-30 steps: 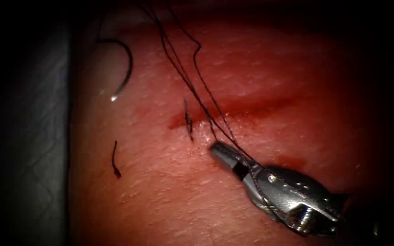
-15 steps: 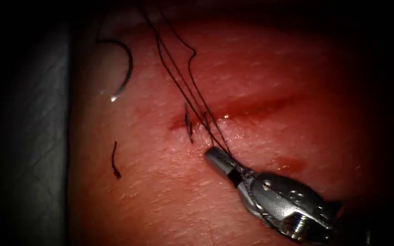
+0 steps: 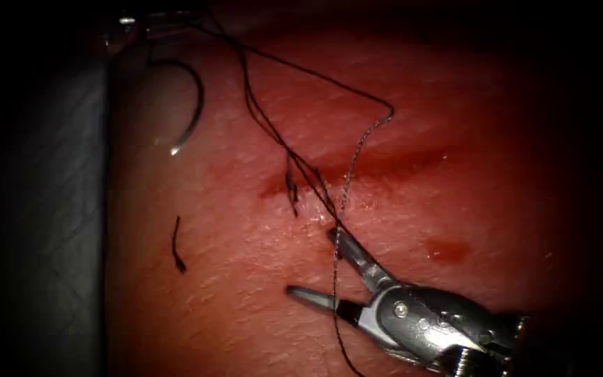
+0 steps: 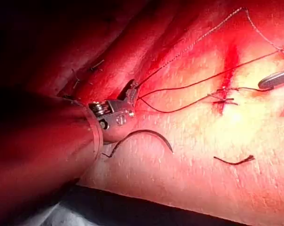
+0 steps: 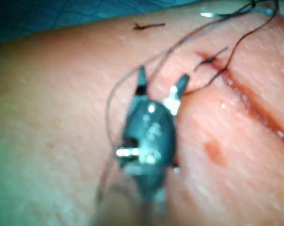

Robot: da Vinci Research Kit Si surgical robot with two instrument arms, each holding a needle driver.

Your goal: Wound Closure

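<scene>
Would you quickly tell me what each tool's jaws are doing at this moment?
Left tool: shut on the thread.
Right tool: open, holding nothing.
Needle: lying free on the tissue, left of the cut.

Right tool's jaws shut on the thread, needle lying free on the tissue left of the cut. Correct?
Not quite. The right tool has its jaws open, holding nothing, as the endoscope view shows; the thread runs between them. The needle does lie free on the tissue, left of the cut.

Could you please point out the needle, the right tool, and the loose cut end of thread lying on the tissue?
needle (image 3: 194, 105): endoscope view, mid-curve of its body, lying on the tissue.
right tool (image 3: 319, 269): endoscope view, midway between its open jaws.
cut end of thread (image 3: 175, 246): endoscope view, middle of the strand.
</scene>
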